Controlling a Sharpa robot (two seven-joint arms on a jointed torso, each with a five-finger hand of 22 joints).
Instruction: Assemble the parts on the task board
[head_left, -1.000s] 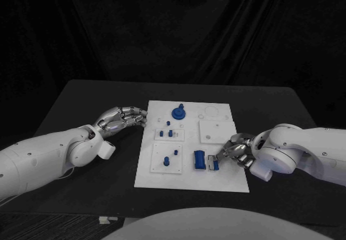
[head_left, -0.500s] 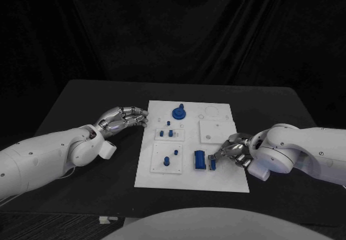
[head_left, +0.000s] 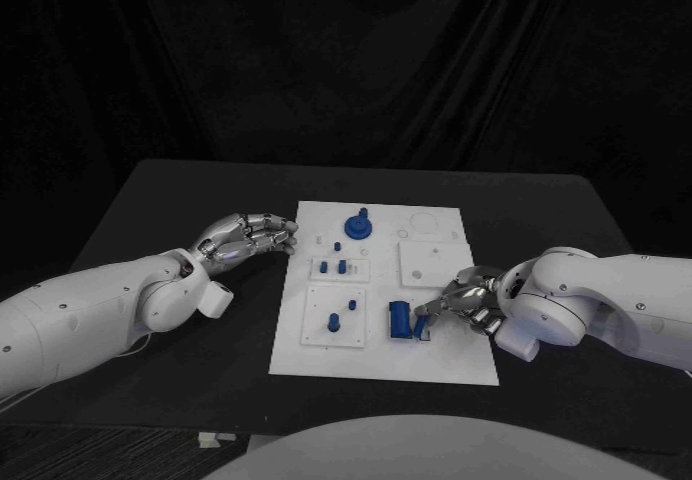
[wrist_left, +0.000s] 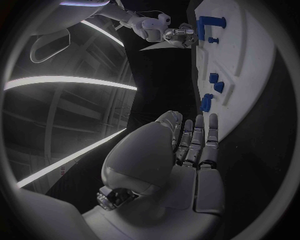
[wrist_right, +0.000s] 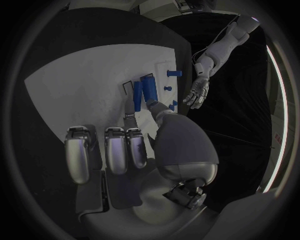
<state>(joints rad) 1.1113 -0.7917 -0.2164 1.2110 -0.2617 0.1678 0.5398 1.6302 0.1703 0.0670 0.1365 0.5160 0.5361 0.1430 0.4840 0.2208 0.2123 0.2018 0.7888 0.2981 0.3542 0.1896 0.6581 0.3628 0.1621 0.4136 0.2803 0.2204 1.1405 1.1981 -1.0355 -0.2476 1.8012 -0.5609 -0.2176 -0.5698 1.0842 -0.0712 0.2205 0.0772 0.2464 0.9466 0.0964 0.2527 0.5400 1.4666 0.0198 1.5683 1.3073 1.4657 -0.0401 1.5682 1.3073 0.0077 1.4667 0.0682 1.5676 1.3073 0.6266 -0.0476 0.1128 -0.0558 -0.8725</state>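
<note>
White rectangular task board (head_left: 382, 355) lies mid-counter, between the 2 hands. Blue block-shaped part (head_left: 397, 320) stands in the board's near-right area, just beside the right fingertips.

Right hand (head_left: 464, 305): fingers (head_left: 433, 315) curled toward a thinner blue bar (head_left: 423, 327) that sits next to the block; thumb and a finger appear to touch or pinch it. From the right wrist view, the 2 blue pieces (wrist_right: 144, 92) lie side by side just past the thumb tip. Cannot tell whether the bar is truly gripped. Judgement: hand is placed to seat or align the bar against the block.

Left hand (head_left: 242, 238): hovers off the board's far-left edge, fingers (wrist_left: 199, 142) loosely bent, apart, holding nothing. Judgement: parked clear so as not to obstruct.

Around: small blue pegs (head_left: 340, 267) on a raised white tile, a blue round knob (head_left: 356, 226) beyond the left fingertips. Black counter (head_left: 173, 200) beneath. Nothing stands between the right fingers and the bar.
</note>
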